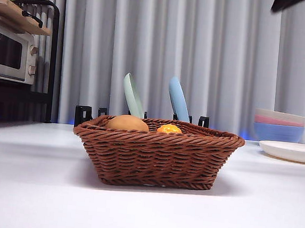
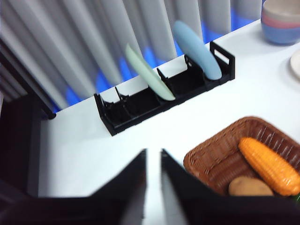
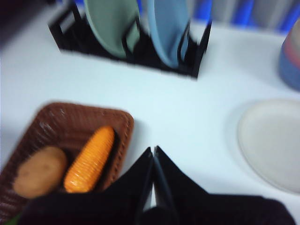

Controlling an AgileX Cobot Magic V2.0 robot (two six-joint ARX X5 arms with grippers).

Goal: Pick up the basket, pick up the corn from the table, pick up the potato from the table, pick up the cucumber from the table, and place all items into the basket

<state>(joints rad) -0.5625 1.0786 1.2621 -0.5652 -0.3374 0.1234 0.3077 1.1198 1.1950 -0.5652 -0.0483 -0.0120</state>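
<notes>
The brown wicker basket (image 1: 156,157) stands on the white table in the middle of the front view. The tan potato (image 1: 127,123) and the orange corn (image 1: 169,129) lie inside it and rise just over the rim. The left wrist view shows the basket (image 2: 213,157), corn (image 2: 269,164) and potato (image 2: 250,187); the right wrist view shows the basket (image 3: 61,119), corn (image 3: 90,159) and potato (image 3: 40,171). Of the cucumber only a green sliver (image 3: 11,219) shows at the basket's edge. My left gripper (image 2: 153,161) and right gripper (image 3: 153,157) are shut, empty and raised beside the basket.
A black dish rack (image 1: 88,114) with a green plate (image 1: 133,95) and a blue plate (image 1: 178,99) stands behind the basket. Stacked bowls (image 1: 279,125) and a white plate (image 1: 292,152) sit at the right. A toaster oven (image 1: 11,53) on a shelf is at the left.
</notes>
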